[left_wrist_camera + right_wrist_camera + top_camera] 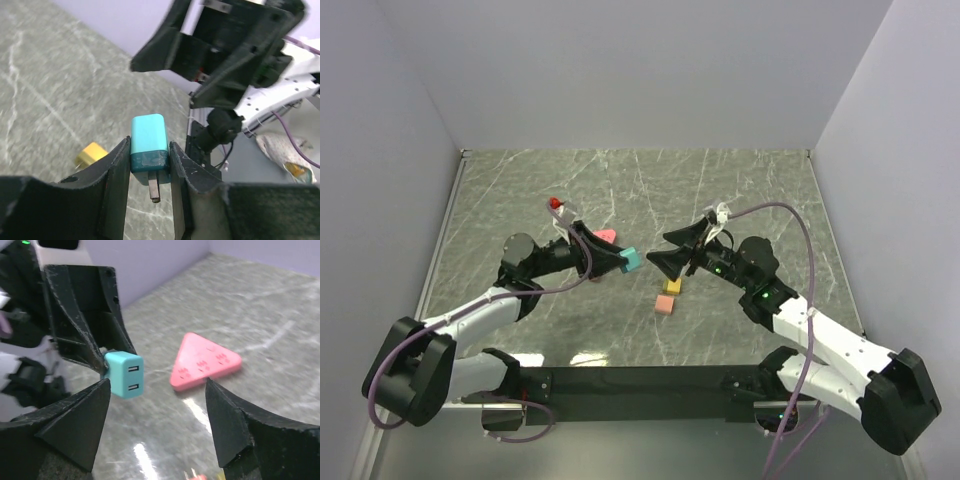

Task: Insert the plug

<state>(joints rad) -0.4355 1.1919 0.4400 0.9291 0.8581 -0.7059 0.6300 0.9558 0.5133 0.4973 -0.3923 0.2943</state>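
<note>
The left end effector (618, 262) was closed on the teal plug (148, 137). Its two black fingers (116, 175) pressed on the two opposite sides of the plug body. The plug was in the air above the middle of the tabletop (520, 180), not touching it. In the left wrist view one flat metal prong (154, 189) came out of the darker end of the plug, between the fingers. In the right wrist view the free face of the plug had two small ports, one above the other.

The right end effector (157, 385) was wide, with nothing between its fingers. It faced the plug from the right side and stood near it, but apart.

A pink triangular socket block (205, 360) lay flat on the tabletop, just behind the plug toward the far edge. A small yellow block (672, 286) and a small pink block (664, 306) lay close together near the middle, a little toward the near edge.
</note>
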